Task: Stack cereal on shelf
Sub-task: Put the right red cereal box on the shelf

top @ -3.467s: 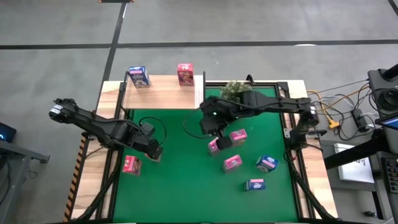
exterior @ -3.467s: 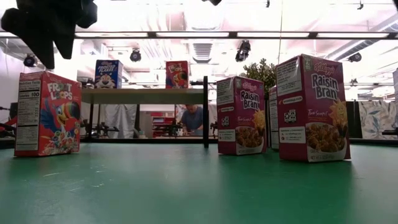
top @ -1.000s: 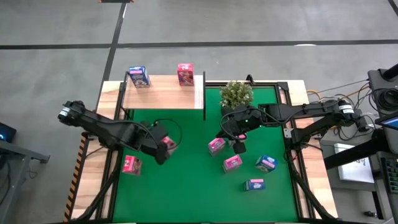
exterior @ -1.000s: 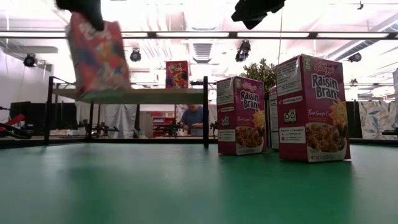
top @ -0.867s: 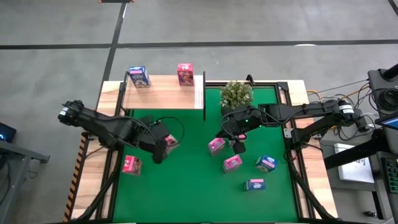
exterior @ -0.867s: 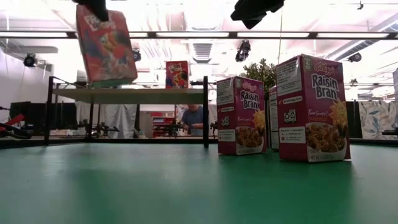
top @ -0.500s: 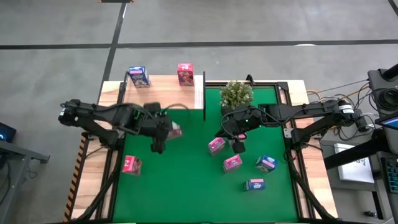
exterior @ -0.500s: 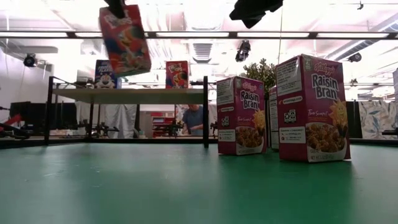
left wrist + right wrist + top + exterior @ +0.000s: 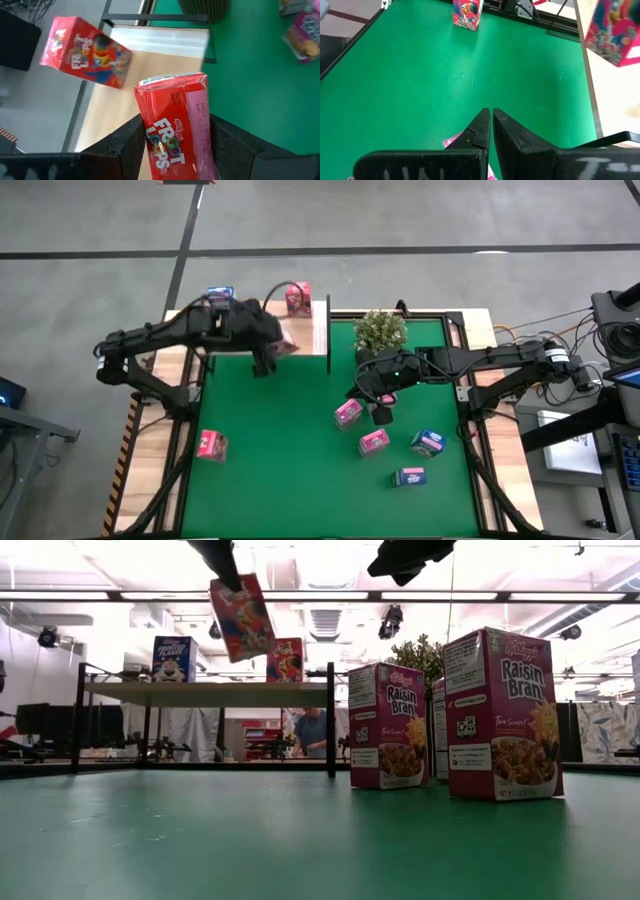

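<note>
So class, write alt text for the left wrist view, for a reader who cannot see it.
The left gripper holds a red Froot Loops cardboard box over the pale wooden shelf board. A second red Froot Loops box stands on the shelf, beside the green mat.

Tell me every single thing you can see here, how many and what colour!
Red Froot Loops cardboard box: one, red, held tilted over the shelf.
Boxes on shelf: two, one blue box, one red box.
Pink boxes on mat: three showing.
Blue boxes on mat: two.
Red box on mat: one, near left edge.
Flat light-wood shelf: one, far left.
Green mat: one.
Potted plant: one, green, mat's far edge.
Person: one, blue top, room behind.
Left gripper: gripping the Froot Loops box.
Right gripper: shut, above mat.
</note>
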You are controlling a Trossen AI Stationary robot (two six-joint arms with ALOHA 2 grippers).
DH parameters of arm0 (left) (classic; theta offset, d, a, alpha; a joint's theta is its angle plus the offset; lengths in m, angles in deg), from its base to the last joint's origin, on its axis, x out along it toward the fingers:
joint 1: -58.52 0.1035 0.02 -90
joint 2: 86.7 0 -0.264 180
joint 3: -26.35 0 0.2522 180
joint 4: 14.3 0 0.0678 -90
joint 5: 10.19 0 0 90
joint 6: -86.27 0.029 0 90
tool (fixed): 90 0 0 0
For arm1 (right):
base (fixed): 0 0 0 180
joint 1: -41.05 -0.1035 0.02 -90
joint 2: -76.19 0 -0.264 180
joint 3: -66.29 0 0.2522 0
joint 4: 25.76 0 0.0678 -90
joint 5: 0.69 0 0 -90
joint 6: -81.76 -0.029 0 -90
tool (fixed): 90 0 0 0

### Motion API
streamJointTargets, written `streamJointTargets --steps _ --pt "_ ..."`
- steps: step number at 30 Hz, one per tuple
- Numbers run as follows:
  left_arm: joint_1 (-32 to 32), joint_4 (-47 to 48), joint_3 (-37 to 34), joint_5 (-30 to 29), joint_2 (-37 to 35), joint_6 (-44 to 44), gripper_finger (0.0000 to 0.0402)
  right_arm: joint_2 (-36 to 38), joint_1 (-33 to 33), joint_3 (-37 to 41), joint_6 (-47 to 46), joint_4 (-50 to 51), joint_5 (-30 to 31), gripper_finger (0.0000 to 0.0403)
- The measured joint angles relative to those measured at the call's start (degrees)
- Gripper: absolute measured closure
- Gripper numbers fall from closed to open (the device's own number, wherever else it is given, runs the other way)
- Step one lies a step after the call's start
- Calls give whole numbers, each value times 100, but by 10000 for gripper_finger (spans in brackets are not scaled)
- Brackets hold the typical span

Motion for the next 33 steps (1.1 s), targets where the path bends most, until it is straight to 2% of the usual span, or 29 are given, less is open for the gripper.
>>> streamJointTargets --steps 7,14,18,23,33 --pt "862 -308 0 439 0 566 219 0 0 0 15 0 0 392" --pt "1378 -486 -2 883 0 938 219 0 0 0 15 0 2 392" --pt "1496 -502 -4 887 0 954 219 0 0 0 17 0 2 392" --pt "1548 -695 -94 1181 0 952 219 0 0 0 17 2 2 392" --pt "1554 -891 -262 1177 166 958 219 0 0 0 17 4 2 392"
